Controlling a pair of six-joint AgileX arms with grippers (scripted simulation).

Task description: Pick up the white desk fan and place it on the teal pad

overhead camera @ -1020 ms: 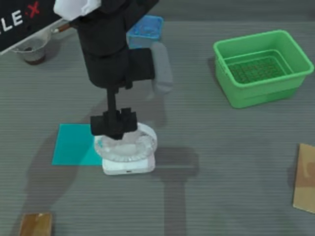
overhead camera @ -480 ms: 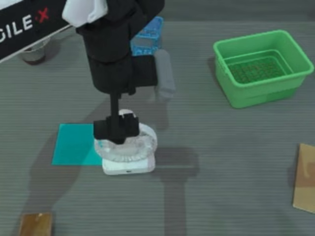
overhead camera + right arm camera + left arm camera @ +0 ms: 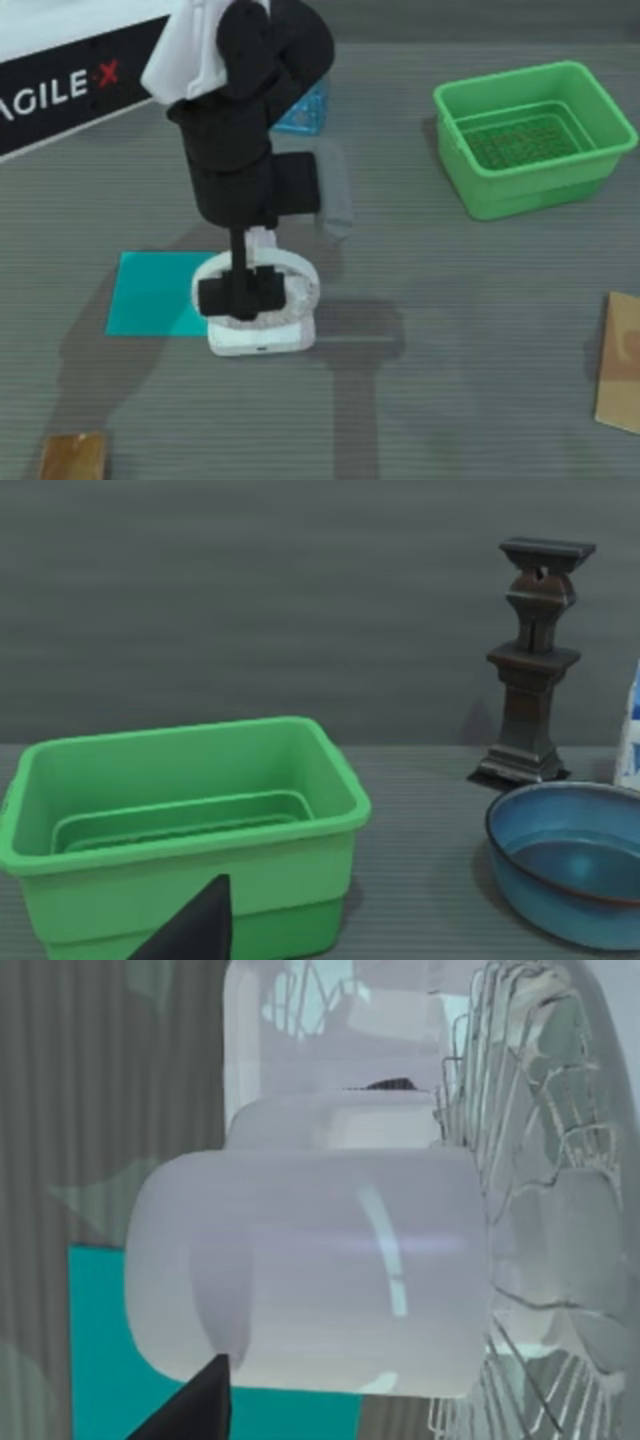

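Top view shows the white desk fan [image 3: 262, 330] standing on the table with its base overlapping the right edge of the teal pad [image 3: 150, 293]. Directly above its cage hangs the left gripper [image 3: 240, 296]; whether its fingers are spread or clamped I cannot tell. A green bin [image 3: 532, 137] sits well apart at right. The right arm is out of sight there.

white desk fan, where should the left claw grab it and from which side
Probably the round rear motor housing of the white desk fan, coming from above: in the top view it juts behind the cage, offering a firmer surface than the thin grille. The left claw hovers right over it.
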